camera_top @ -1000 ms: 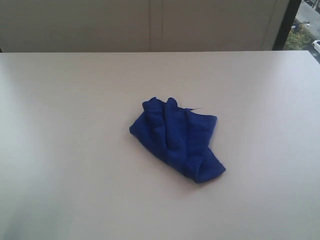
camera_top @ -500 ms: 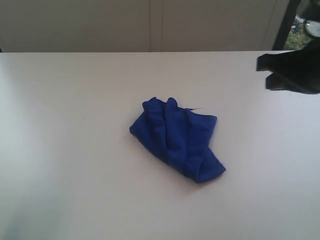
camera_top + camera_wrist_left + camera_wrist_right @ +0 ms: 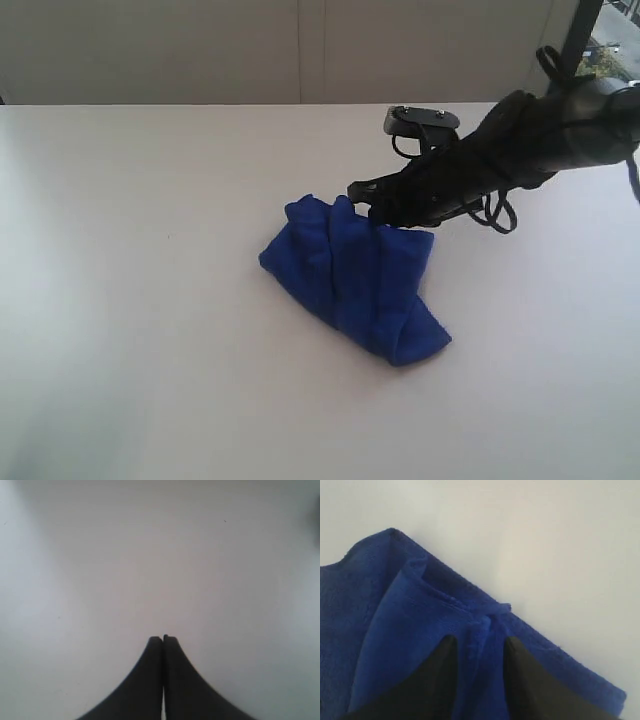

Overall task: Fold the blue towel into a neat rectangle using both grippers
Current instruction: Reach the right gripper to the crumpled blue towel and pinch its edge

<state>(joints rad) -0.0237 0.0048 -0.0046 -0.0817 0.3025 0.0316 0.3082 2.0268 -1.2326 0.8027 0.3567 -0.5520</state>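
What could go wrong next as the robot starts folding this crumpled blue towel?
The right gripper, jaws open, straddles a bunched ridge of the blue towel; closing there may pinch several layers instead of one edge.
The left gripper is shut over bare table, so a one-sided pull could drag the whole heap.

One raised view, two wrist views

We see the exterior camera set high at the near edge of the tabletop (image 3: 120, 350), facing down and across to the wall (image 3: 200, 50). The right wrist camera looks past the right pincer (image 3: 481, 640), close onto the blue towel (image 3: 350, 280) at its twelve o'clock edge, which both views share. The left wrist camera looks past the left pincer (image 3: 163, 639), close onto plain tabletop only.
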